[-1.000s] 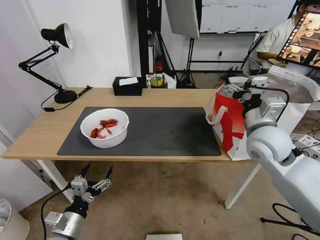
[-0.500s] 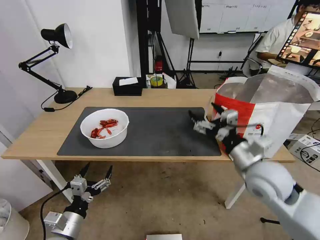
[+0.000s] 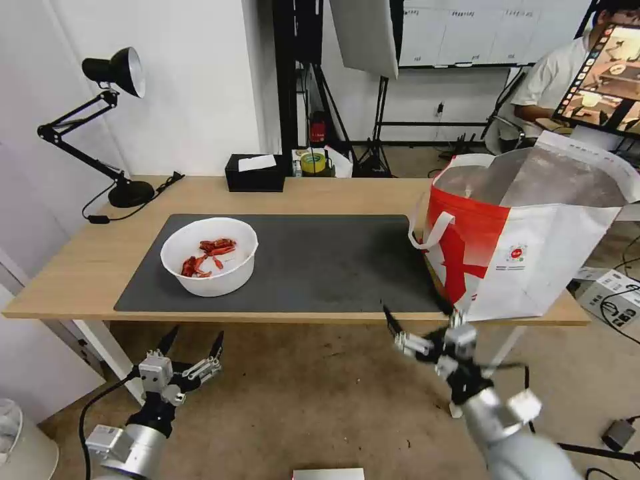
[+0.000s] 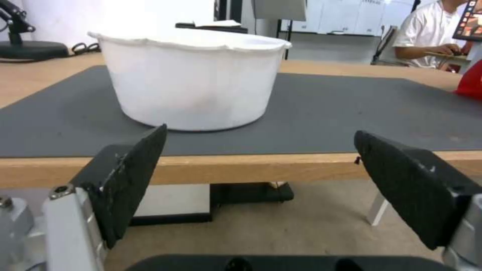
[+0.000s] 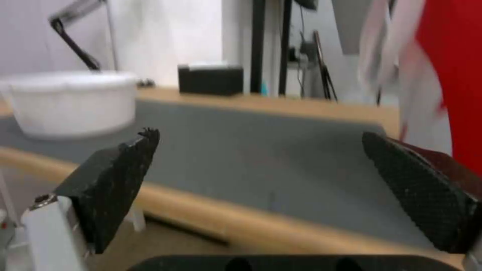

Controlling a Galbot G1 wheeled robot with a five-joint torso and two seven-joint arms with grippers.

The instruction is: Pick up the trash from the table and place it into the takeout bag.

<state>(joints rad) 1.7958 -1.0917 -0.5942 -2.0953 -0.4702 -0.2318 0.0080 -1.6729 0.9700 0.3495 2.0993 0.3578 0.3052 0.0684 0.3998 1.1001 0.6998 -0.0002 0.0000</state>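
A white round bowl with red shells stands on the left part of the dark grey mat on the light-wood table. The takeout bag, white with a red side panel, stands open at the table's right end. My left gripper hangs open below the table's front edge, facing the bowl. My right gripper is open and holds nothing, just below the front edge beside the bag. From the right wrist view the bowl lies far off and the bag's red panel is close.
A black desk lamp stands at the table's back left corner. A black tissue box sits at the back edge, with a yellow tape roll to the right of it. White table legs and bare floor lie below the grippers.
My right arm came down from over the takeout bag, passed across the mat's right end, and now sits below the table's front edge. The left arm and bowl have not moved.
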